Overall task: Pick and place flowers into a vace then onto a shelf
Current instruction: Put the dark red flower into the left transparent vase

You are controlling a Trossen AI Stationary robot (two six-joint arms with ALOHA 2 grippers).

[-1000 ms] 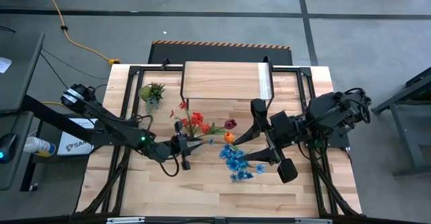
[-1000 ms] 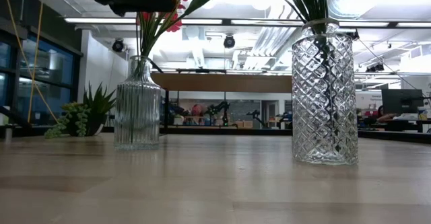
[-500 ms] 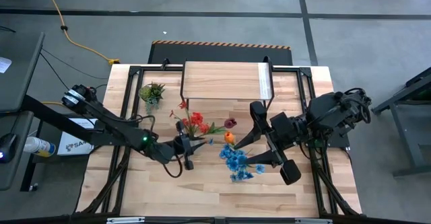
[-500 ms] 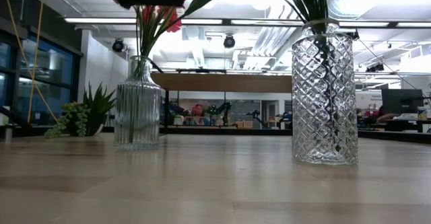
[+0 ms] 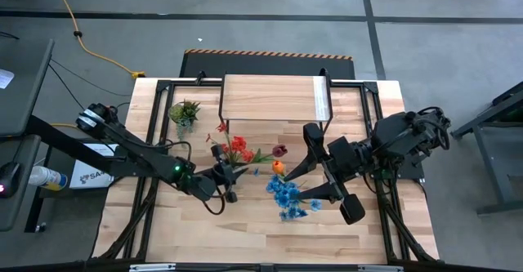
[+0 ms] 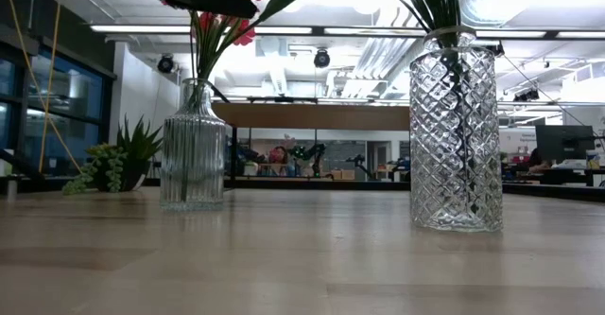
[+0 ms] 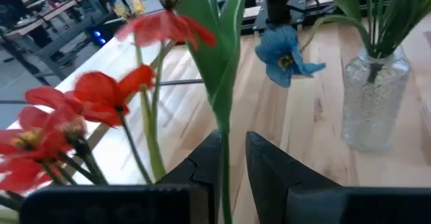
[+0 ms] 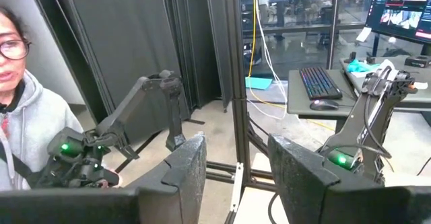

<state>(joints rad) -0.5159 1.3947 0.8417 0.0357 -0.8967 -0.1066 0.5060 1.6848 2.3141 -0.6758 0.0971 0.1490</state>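
**Left fingers stand part open around a green stem above the ribbed vase**

The left gripper's (image 7: pixel 229 167) two dark fingers (image 7: pixel 269 173) are part open around a long green flower stem (image 7: pixel 222 109), which runs up between them in the left wrist view. The right gripper's (image 8: pixel 236 167) fingers (image 8: pixel 296 167) stand apart with nothing between them, pointing out into the room.

We see the large light wooden tabletop (image 5: pixel 245 231) carrying everything, with both dark arms reaching in over it from either side. At its far edge stands the small low shelf with a light wood plank top and thin black legs (image 5: pixel 274 99), with no vase on it. The left arm (image 5: pixel 131 153) stretches toward the middle of the table, its gripper just beside the red cluster; the right arm (image 5: pixel 392 145) waits over the right side.

In the low view, the tall clear diamond-patterned glass vase (image 6: pixel 455 131) holds green stems, and from above we see its blue flower cluster (image 5: pixel 288 197). The shorter clear ribbed glass vase (image 6: pixel 193 147) holds the red flower cluster (image 5: pixel 237 149), with the left gripper's dark body directly above it. Between the two clusters sit the orange tulip (image 5: pixel 278 167) and the dark pink bud (image 5: pixel 280 150). The small green spiky potted plant (image 5: pixel 185 111) stands near the shelf's left end.

A person in a grey hooded top (image 8: pixel 23 143) shows beyond the table in the right wrist view.
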